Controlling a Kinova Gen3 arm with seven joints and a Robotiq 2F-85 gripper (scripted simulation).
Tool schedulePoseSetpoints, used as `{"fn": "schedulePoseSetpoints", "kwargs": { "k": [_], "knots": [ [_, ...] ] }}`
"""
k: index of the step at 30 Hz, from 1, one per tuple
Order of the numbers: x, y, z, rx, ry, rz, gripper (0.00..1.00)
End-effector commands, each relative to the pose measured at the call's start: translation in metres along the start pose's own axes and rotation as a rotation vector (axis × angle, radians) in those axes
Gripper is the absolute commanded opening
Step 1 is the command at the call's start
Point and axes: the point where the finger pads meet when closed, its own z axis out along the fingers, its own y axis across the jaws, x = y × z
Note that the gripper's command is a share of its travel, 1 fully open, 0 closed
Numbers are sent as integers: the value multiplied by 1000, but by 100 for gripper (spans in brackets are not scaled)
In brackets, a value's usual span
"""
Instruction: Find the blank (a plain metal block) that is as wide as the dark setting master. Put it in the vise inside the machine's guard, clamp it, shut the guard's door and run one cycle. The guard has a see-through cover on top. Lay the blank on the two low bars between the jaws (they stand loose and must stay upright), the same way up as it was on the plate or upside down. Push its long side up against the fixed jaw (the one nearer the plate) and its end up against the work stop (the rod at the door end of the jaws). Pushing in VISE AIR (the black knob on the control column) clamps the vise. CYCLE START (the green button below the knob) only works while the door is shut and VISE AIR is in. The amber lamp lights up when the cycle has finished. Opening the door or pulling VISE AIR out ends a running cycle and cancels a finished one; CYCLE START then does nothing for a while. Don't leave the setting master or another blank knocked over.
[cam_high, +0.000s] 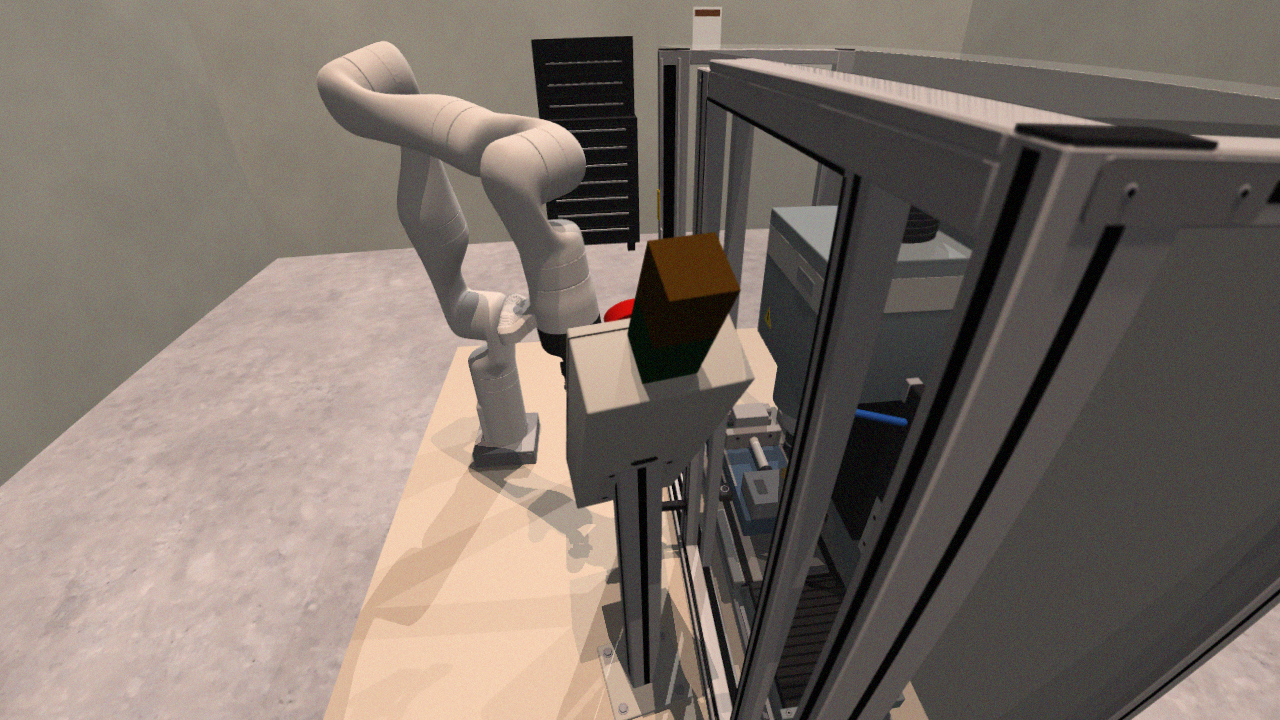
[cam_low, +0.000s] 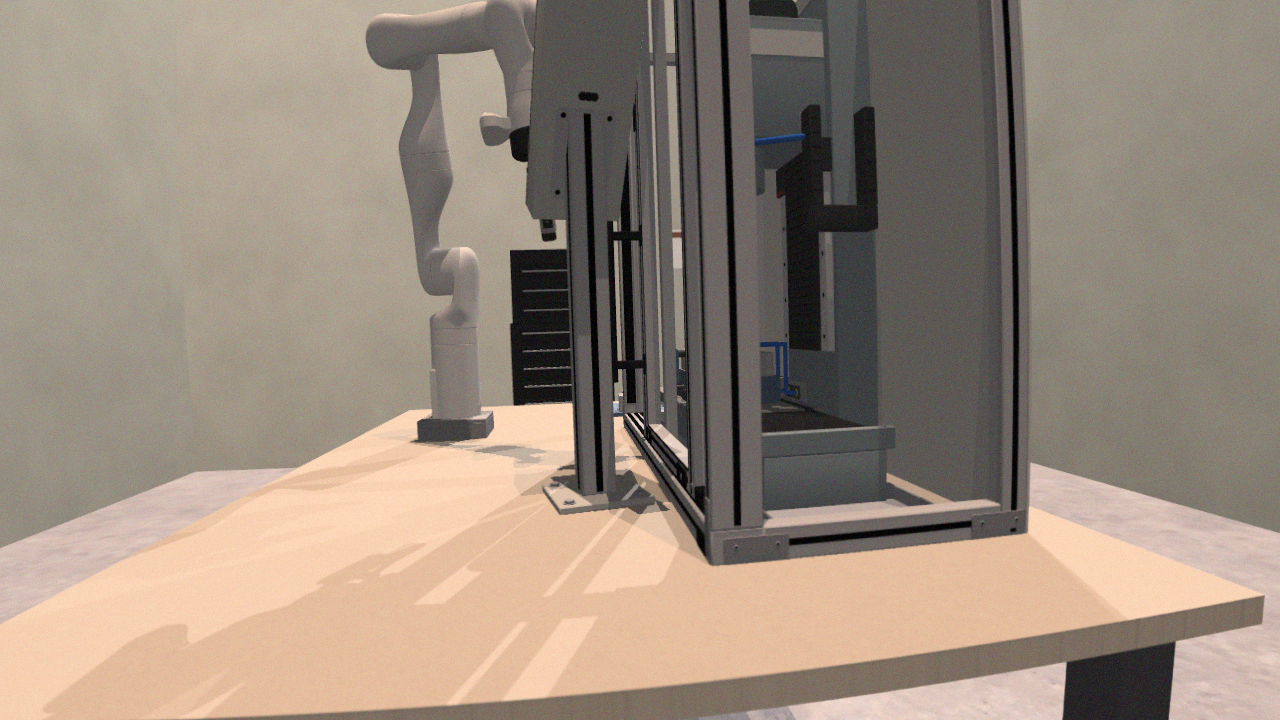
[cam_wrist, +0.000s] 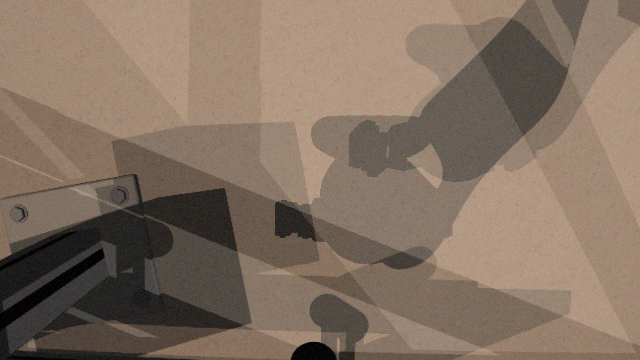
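Observation:
The control column (cam_high: 644, 402) stands on the table in front of the guard (cam_high: 895, 358), with a brown and green lamp block (cam_high: 684, 304) on top. My arm reaches down on the far side of its box. In the top view the gripper is hidden behind the box. In the exterior view only a dark fingertip (cam_low: 547, 230) shows below the box. The gripper is closed and holds nothing. The wrist view looks down on the table, with a black knob (cam_wrist: 313, 351) at the bottom edge and the column's bolted foot plate (cam_wrist: 70, 210) at the left. The blue vise (cam_high: 756, 465) shows inside the guard. The plate, the blanks and the setting master are out of view.
A red button (cam_high: 617, 310) sits on the column's box beside my wrist. A black louvred cabinet (cam_high: 590, 134) stands behind the table. The guard's frame posts (cam_low: 716, 268) stand close to the right of the column. My arm's base (cam_high: 505, 443) is bolted at the table's far left.

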Motion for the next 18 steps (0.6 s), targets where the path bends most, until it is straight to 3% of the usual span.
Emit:
{"fn": "schedulePoseSetpoints", "kwargs": {
  "k": [1, 12, 18],
  "knots": [
    [-1, -2, 2, 4, -2, 7, 80],
    [-1, -2, 2, 4, -2, 7, 80],
    [-30, -1, 4, 4, -2, 7, 80]
  ]
}}
